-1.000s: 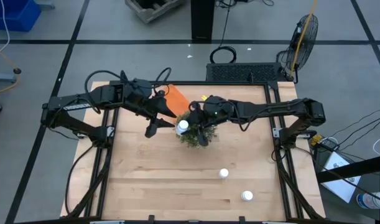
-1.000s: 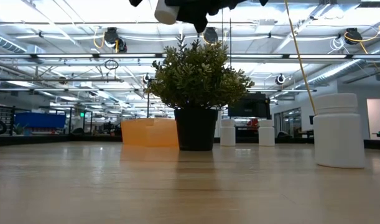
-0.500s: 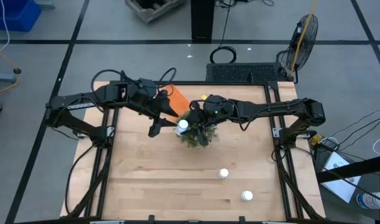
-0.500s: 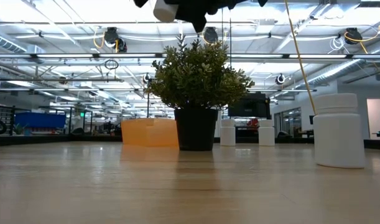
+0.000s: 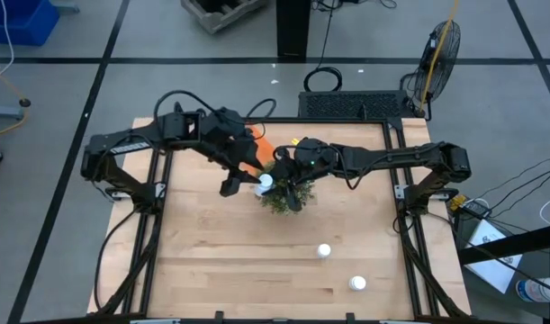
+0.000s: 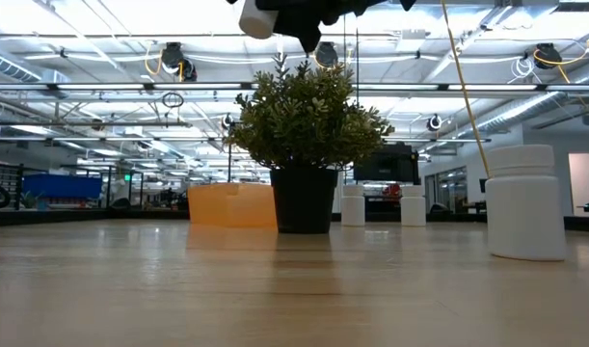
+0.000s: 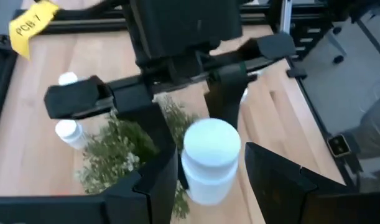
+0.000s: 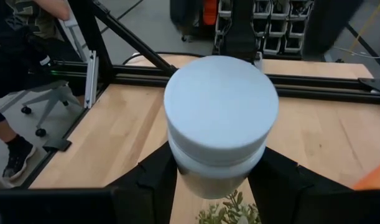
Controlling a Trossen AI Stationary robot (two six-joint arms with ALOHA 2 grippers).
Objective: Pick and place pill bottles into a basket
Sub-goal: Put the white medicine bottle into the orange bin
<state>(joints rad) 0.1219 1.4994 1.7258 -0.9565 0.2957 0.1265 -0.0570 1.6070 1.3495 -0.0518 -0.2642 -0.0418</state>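
Note:
My right gripper (image 5: 273, 178) is shut on a white pill bottle (image 5: 265, 183) held above the green plant (image 5: 285, 191), at the top of the low view (image 6: 258, 17). My left gripper (image 7: 209, 186) is open. Its two fingers stand on either side of that same bottle (image 7: 208, 158), reaching from the table's left. The orange basket (image 5: 259, 144) stands just beyond, partly hidden under my left arm; it also shows in the low view (image 6: 231, 204). Two more bottles stand on the table near the right front (image 5: 324, 251) (image 5: 357, 283). My right gripper pinches the bottle's body just under the cap (image 8: 196, 177) between its two fingers (image 8: 153, 180), which lie across the bottle. The bottle is lifted clear, over the plant's top. My left gripper: I cannot tell whether its fingers (image 7: 153, 186) touch the bottle's sides.
The potted plant (image 6: 308, 125) stands mid-table, right under both grippers. In the low view one bottle (image 6: 525, 202) stands close at the right, and two small ones (image 6: 353, 204) (image 6: 413, 204) show behind the pot. Bare wood lies toward the near edge (image 5: 229, 270).
My left gripper has barely moved beside the bottle held by my right gripper, and its open fingers still flank the bottle. The bottle and my right gripper have stayed in place above the plant.

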